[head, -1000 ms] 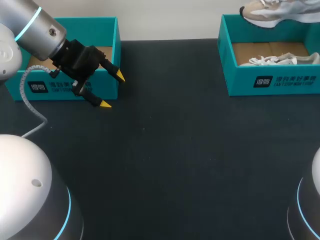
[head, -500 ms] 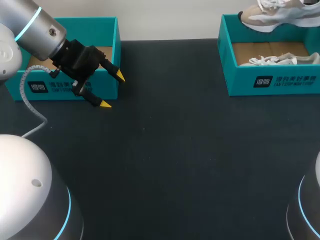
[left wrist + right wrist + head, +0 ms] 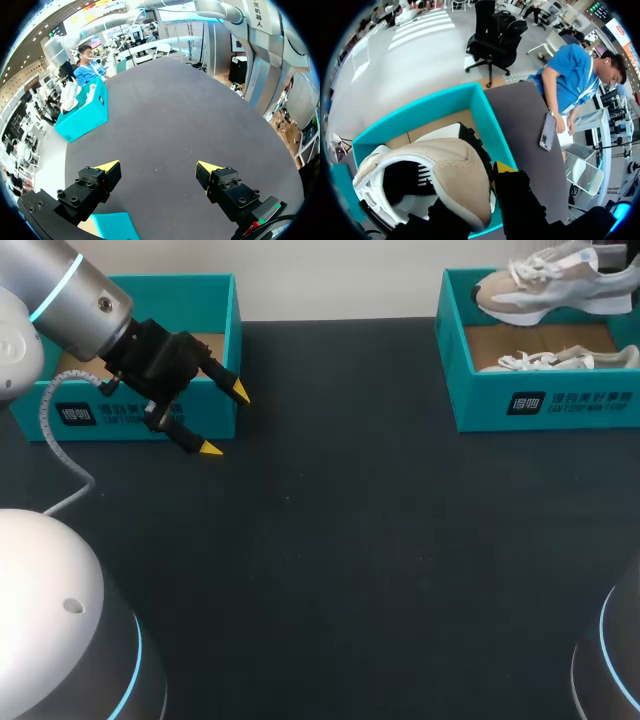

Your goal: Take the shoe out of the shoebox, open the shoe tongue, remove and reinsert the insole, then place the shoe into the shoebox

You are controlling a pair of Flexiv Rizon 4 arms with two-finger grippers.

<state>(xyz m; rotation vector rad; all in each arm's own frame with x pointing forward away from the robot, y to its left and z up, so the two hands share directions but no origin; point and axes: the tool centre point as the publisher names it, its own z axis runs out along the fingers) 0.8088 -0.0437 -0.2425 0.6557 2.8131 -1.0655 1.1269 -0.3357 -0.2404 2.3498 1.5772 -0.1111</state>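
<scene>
A beige and grey shoe (image 3: 545,285) hangs over the teal shoebox (image 3: 540,405) at the table's far right. My right gripper (image 3: 485,190) is shut on the heel of that shoe (image 3: 450,170), and one yellow fingertip (image 3: 504,166) shows beside it. Under the shoe lies the open shoebox (image 3: 420,107). A second, white shoe (image 3: 555,360) lies inside the box. My left gripper (image 3: 220,420) is open at the far left with nothing between its fingers. In its own view the left gripper (image 3: 156,167) hangs over bare table, and the shoebox (image 3: 82,117) is far ahead.
Another teal box (image 3: 150,415) stands at the far left, right behind my left gripper; its corner (image 3: 112,225) shows under the fingers. The black table (image 3: 350,540) stretches between the two boxes.
The held shoe has come down from the head view's upper edge to just over the right box. My left arm has not moved.
</scene>
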